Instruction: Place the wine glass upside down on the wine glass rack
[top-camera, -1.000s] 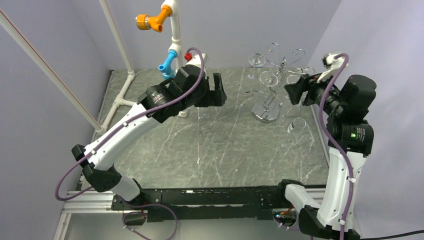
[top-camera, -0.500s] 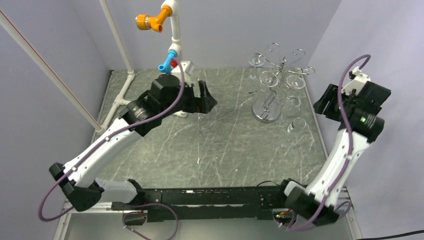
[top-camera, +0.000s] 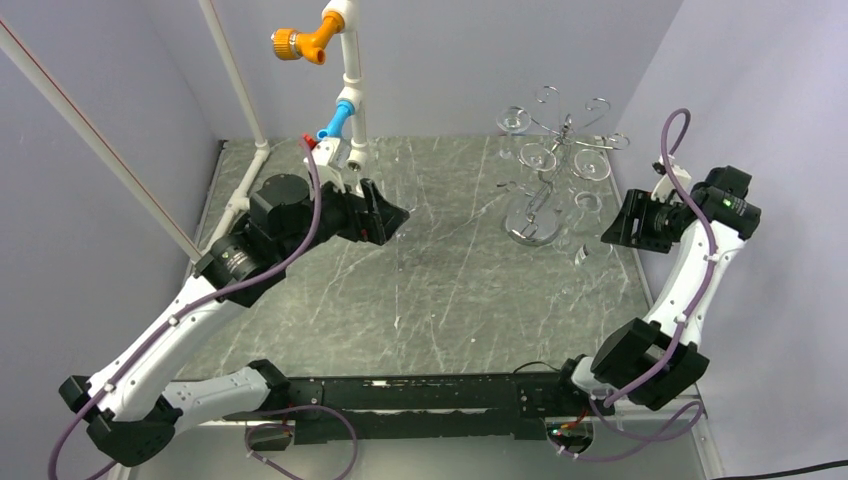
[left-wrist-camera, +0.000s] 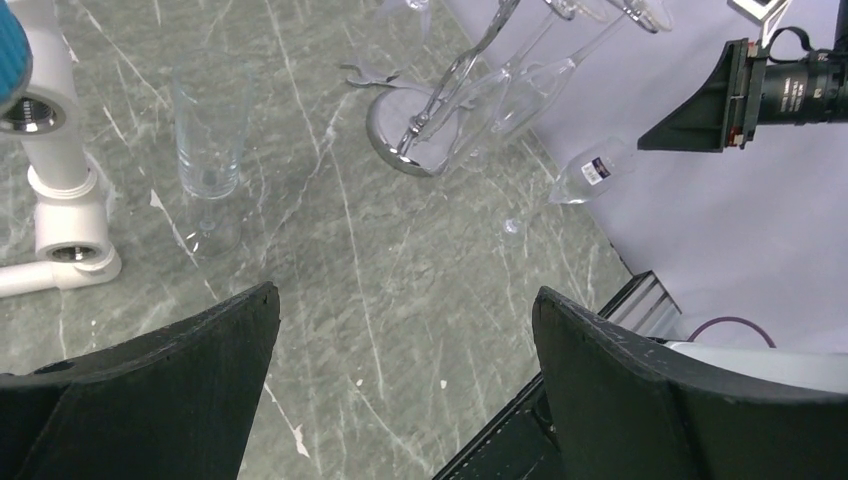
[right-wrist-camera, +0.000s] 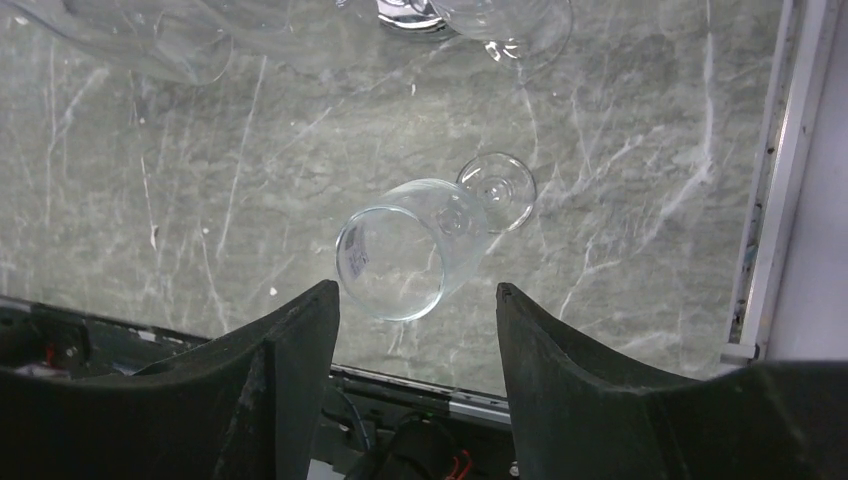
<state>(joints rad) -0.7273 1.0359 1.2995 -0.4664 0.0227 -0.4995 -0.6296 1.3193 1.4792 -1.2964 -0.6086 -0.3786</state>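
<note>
Now | grey marble tabletop (top-camera: 440, 290), wine glass (right-wrist-camera: 415, 250) standing upright | lilac walls (top-camera: 450, 60) | left jaws wide, right jaws apart, both empty

- Grey-green marble, veined white, covers the desk (top-camera: 450, 300).
- The wine glass (right-wrist-camera: 415, 245) is clear; the wine glass rack (top-camera: 533, 222) gleams chrome.
- The pipe frame (top-camera: 350, 60) is white, with an orange fitting (top-camera: 300, 42) and a blue fitting (top-camera: 337, 125).

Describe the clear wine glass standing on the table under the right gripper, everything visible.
This clear stemmed wine glass, thin and transparent, looks empty and whole. It stands upright on the grey marbled table, open rim toward the right wrist camera, round foot away from it. A small pale sticker sits on the bowl near the rim. It rests near the table's right edge, close to the chrome wire rack. The right gripper hangs above, jaws apart; only the table touches it.
</note>
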